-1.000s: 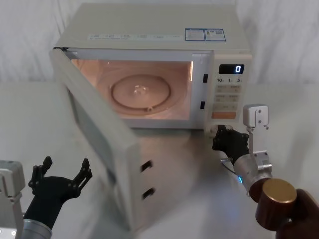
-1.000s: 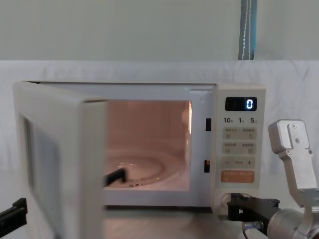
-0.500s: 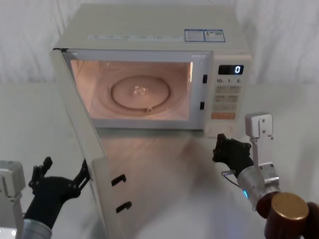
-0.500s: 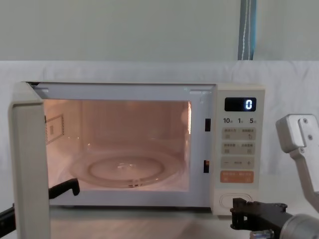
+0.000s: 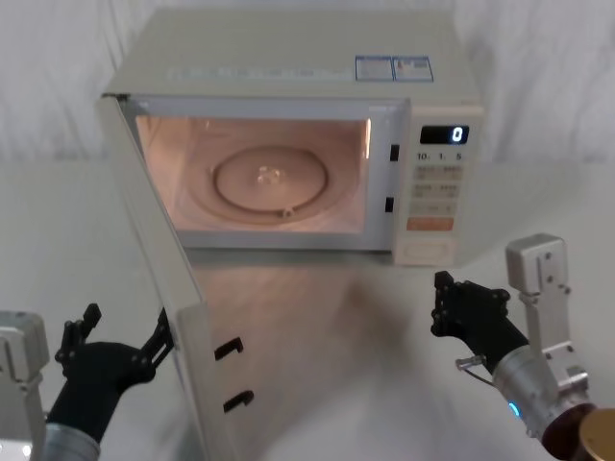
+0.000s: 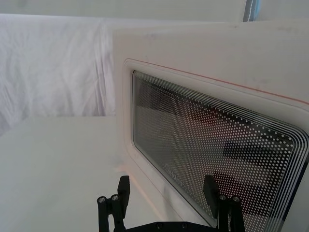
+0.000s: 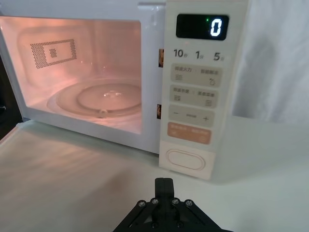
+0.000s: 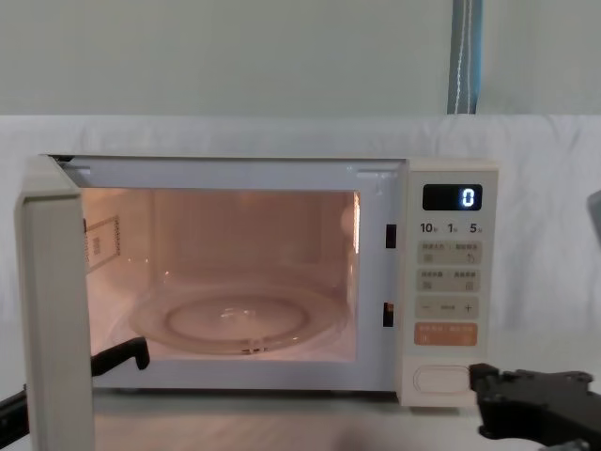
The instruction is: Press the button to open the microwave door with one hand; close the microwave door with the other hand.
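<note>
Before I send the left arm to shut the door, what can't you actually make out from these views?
- Left gripper to door: touching or apart is unclear in the head view; the door's edge covers one fingertip.
- Door hinge: hidden behind the door in the chest view.
- Small key labels on the microwave: too small to read in the right wrist view.
- Right gripper: cut off by the chest view's lower edge, right of the button.

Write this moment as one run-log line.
microwave door: swung open | button: released | right claw: shut, backed off | left claw: open, beside door's outer face
</note>
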